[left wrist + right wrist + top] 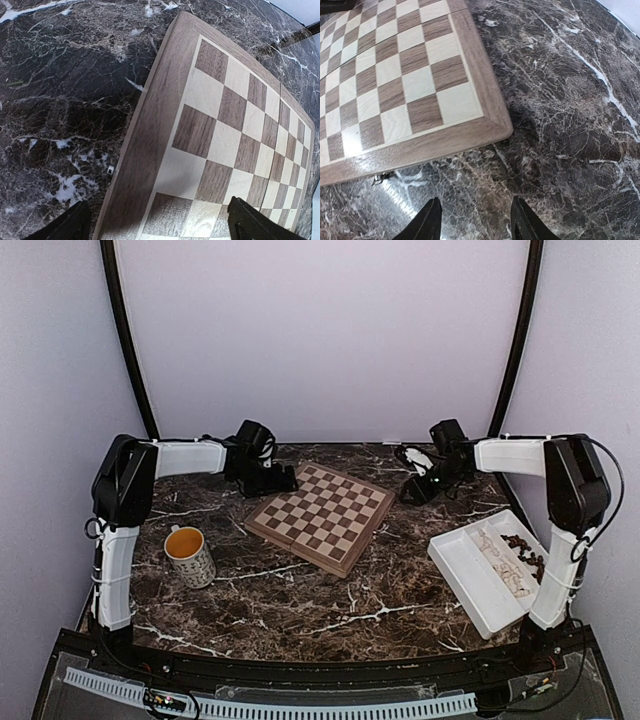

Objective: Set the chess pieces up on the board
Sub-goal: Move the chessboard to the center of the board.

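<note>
The wooden chessboard [320, 516] lies bare in the middle of the marble table, turned at an angle. It also shows in the left wrist view [225, 130] and the right wrist view [400, 85]. The chess pieces [512, 560], cream and dark brown, lie heaped in the white tray at the right. My left gripper [283, 481] is open and empty over the board's far left corner, its fingertips [75, 225] spread wide. My right gripper [412, 490] is open and empty above bare table just off the board's far right corner, fingertips [427, 222] apart.
A white compartmented tray [470, 575] stands at the right near the right arm's base. A patterned mug [189, 556] with yellow inside stands at the left front. A small metal latch [382, 176] sticks out from the board's edge.
</note>
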Robot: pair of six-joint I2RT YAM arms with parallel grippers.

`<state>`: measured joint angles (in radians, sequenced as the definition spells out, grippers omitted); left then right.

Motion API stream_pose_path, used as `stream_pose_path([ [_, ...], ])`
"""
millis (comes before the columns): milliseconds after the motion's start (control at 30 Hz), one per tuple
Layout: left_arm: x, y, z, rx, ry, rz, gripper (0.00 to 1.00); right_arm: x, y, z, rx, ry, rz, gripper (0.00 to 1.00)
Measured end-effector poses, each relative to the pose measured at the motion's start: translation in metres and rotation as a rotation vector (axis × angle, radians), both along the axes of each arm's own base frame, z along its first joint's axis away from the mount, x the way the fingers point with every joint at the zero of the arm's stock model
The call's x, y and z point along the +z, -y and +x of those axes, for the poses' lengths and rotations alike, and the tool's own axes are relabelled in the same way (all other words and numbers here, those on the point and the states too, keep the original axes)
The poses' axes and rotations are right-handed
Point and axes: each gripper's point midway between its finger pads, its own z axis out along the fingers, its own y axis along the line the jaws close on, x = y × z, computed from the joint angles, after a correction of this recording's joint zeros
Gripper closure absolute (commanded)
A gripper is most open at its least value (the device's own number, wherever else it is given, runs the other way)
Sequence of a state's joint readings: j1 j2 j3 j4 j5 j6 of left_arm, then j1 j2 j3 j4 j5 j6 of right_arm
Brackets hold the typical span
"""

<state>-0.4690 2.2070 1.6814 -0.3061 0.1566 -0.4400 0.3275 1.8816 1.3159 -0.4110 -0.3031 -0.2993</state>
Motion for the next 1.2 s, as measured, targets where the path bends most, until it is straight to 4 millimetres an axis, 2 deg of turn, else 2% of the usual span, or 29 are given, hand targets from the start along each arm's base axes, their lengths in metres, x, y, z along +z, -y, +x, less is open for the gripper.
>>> stream_pose_path([
  [167, -0.004, -0.002, 0.001, -0.001, -0.009, -0.005, 0.02, -0.013, -0.004, 0.02, -0.033, -0.022, -0.005, 0.45],
  [333, -0.004, 0.002, -0.001, -0.014, -0.013, -0.025, 0.03, -0.021, -0.018, 0.025, 0.002, -0.063, 0.044, 0.4],
  [500, -0.015, 0.003, -0.011, -0.031, -0.048, -0.037, 0.05, -0.017, -0.034, 0.022, 0.061, -0.098, 0.121, 0.36],
  [667, -0.015, 0.0, -0.023, -0.043, -0.049, -0.058, 0.07, -0.011, -0.046, 0.027, 0.098, -0.115, 0.173, 0.35],
  [867, -0.016, 0.003, -0.054, -0.076, -0.076, -0.044, 0.07, -0.024, -0.05, 0.026, 0.11, -0.157, 0.183, 0.35],
  [1200, -0.019, 0.011, -0.135, -0.147, -0.149, -0.029, 0.09, -0.024, -0.064, 0.017, 0.156, -0.159, 0.176, 0.36],
])
